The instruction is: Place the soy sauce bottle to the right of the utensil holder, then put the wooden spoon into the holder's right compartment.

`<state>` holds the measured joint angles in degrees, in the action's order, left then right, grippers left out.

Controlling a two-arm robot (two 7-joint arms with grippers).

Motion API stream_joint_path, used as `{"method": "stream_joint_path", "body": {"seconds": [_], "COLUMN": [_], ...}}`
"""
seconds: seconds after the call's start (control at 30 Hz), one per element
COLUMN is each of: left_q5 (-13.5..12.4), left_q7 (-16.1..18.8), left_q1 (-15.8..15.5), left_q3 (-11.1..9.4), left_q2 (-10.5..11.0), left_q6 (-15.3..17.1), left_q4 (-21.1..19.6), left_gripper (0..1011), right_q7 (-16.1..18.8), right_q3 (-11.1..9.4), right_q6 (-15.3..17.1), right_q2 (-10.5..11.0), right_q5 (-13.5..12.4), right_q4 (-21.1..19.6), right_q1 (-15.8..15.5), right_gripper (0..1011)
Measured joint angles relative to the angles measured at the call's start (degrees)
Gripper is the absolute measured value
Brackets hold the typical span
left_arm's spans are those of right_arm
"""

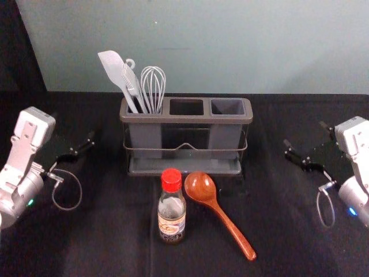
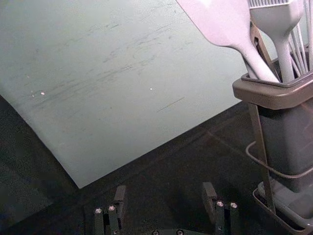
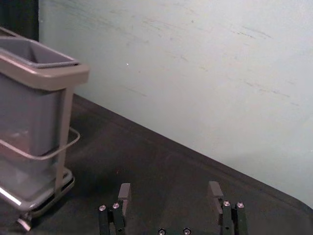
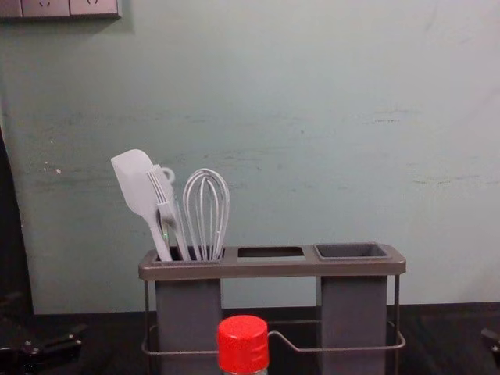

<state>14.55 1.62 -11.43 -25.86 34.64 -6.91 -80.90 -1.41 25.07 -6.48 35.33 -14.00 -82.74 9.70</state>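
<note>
Where the bottle [image 1: 172, 214] stands: upright on the cloth [image 1: 104, 231], nearer the robot than the holder [image 1: 185, 119] and in front of it, not at its right.
How the bottle looks: red cap [image 1: 171, 180] on top, clear shoulders, a printed label round the lower part; the chest view has the cap before the holder.
Where the spoon [image 1: 228, 224] lies: flat on the cloth, just beside the bottle on its right; I cannot tell whether the two touch.
Spoon's direction: bowl near the holder's base, handle slanting back toward the robot and to the right.
Holder: upright near the wall [image 1: 242, 46], with three openings in a row and a wire rail [image 1: 219, 150] round it.
Left compartment: spatula [image 1: 111, 65], brush [image 4: 165, 209] and whisk [image 1: 153, 83] stand in it, heads up, the spatula leaning left.
Right compartment: a grey cup [image 1: 227, 108] set in the frame, with the spoon outside it.
Left gripper [image 1: 73, 128]: off the holder's left side, well apart from bottle and spoon; unclenched and free, its two fingers spread wide.
Right gripper [image 1: 304, 134]: off the holder's right side, likewise well apart from both; also unclenched and free, fingers wide.
Wall: sockets [image 4: 70, 7] high on the left in the chest view.
</note>
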Motion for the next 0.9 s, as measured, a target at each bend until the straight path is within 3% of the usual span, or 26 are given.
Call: {"method": "stream_joint_path", "body": {"seconds": [0.43,0.63,0.9], "left_q5": [0.0,0.0,0.0], "left_q7": [0.0,0.0,0.0], "left_q1": [0.0,0.0,0.0], "left_q3": [0.0,0.0,0.0], "left_q2": [0.0,0.0,0.0], "left_q6": [0.0,0.0,0.0], "left_q4": [0.0,0.0,0.0], "left_gripper": [1000,1000,1000], "right_q7": [0.55,1.51,2.85], "right_q3": [-2.0,-3.35,-3.43], "right_q6": [1.56,0.21,-0.97], "right_q2": [2.71,3.57,3.56], "right_q5": [1.03,-0.11,-0.33], "right_q4": [-8.94,-14.25,-19.52], "right_q1": [-7.7,-13.0,-17.3], "right_gripper": [1002,1002,1002]}}
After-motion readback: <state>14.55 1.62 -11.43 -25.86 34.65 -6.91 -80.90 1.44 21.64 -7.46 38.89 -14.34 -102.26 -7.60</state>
